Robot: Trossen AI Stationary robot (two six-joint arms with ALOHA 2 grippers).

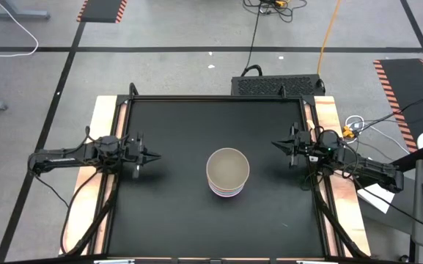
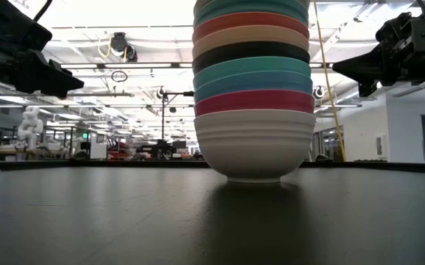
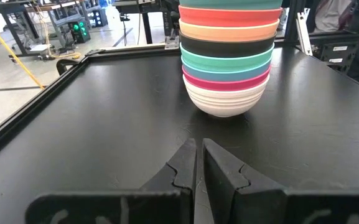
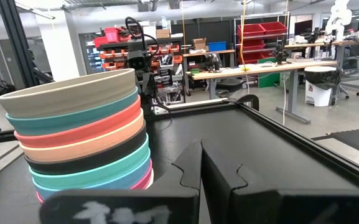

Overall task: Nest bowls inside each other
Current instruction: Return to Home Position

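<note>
Where the worktop [image 1: 174, 220] runs along its left edge, the left gripper [image 1: 154, 156] hovers just inside that edge, about halfway along it, pointing toward the middle. Its fingers [image 3: 184, 167] are pressed together with only a thin slit between them, and they grasp nothing.

At about the centre of the worktop stands the stack [image 1: 228, 173], well apart from both grippers: the bowls are nested into one upright column. The white bowl [image 2: 253, 143] sits at the bottom, on the worktop. Above it come the magenta bowl [image 2: 253, 101], the light blue bowl [image 2: 253, 86], the teal bowl [image 2: 253, 70], the black bowl [image 2: 253, 51], the peach bowl [image 2: 253, 34], the red bowl [image 2: 253, 20] and the green bowl [image 4: 83, 115]. The olive-grey bowl [image 4: 67, 93] sits on top, its hollow open to the overhead camera.

The right gripper [image 1: 276, 144] hovers just inside the right edge, about halfway along it, pointing past the stack. Its fingers [image 4: 188, 168] are likewise clenched and empty.
</note>
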